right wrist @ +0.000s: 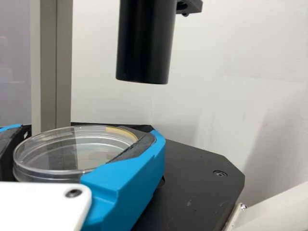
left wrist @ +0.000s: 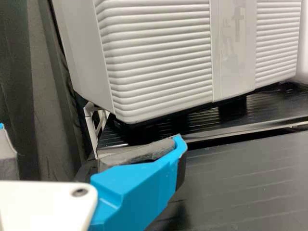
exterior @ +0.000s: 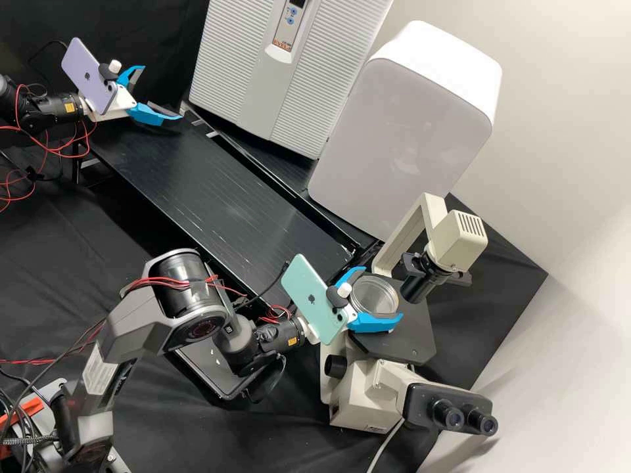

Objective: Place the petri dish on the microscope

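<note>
Nearest to you in the high view is the right arm (exterior: 141, 325). Beyond the bench (exterior: 217, 197) you have two boxes: one ridged box (exterior: 282, 72) and one smooth box (exterior: 407, 125). You have one microscope (exterior: 374, 387) with one stage (exterior: 414, 335). Of your two grippers, the left gripper (exterior: 161, 92) is over the bench, its two fingers wide apart; the right gripper (exterior: 383, 292) pinches the dish (exterior: 375, 295) between its two fingers. Each carries one phone, purple phone (exterior: 89, 75) and green phone (exterior: 315, 299). Your one dish is at the stage; if it touches, I cannot tell. Last, two eyepieces (exterior: 448, 416).
</note>
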`<state>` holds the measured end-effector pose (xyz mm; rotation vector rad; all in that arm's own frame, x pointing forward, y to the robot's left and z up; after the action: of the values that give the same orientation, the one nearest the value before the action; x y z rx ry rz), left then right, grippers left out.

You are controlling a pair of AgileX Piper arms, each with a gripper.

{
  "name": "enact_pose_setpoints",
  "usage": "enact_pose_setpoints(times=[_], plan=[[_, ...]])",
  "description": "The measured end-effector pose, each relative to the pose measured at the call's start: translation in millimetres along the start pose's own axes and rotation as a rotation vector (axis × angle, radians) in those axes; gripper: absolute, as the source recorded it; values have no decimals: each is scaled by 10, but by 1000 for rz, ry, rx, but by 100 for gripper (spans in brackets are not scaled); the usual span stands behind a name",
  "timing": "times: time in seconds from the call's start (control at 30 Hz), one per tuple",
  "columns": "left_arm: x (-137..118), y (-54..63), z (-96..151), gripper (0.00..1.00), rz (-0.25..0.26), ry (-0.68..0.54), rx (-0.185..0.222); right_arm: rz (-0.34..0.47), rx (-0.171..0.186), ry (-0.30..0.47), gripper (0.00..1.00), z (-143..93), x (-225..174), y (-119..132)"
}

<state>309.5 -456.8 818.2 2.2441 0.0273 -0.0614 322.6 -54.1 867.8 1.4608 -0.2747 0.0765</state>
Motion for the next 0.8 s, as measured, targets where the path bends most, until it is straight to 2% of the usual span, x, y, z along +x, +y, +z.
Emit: enact_pose_setpoints(times=[0.13, 0.2, 0.37, 0.8], plan=[[0, 0, 0, 100, 0, 0, 0, -26, 13, -1, 0, 7, -14, 37], [0, 0, 0, 100, 0, 0, 0, -18, 13, -32, 0, 51, -29, 108], [0, 0, 0, 100, 0, 0, 0, 40, 50, -122, 0, 161, -139, 289], [0, 0, 0, 100, 0, 0, 0, 49, 63, -141, 0, 166, -165, 376]])
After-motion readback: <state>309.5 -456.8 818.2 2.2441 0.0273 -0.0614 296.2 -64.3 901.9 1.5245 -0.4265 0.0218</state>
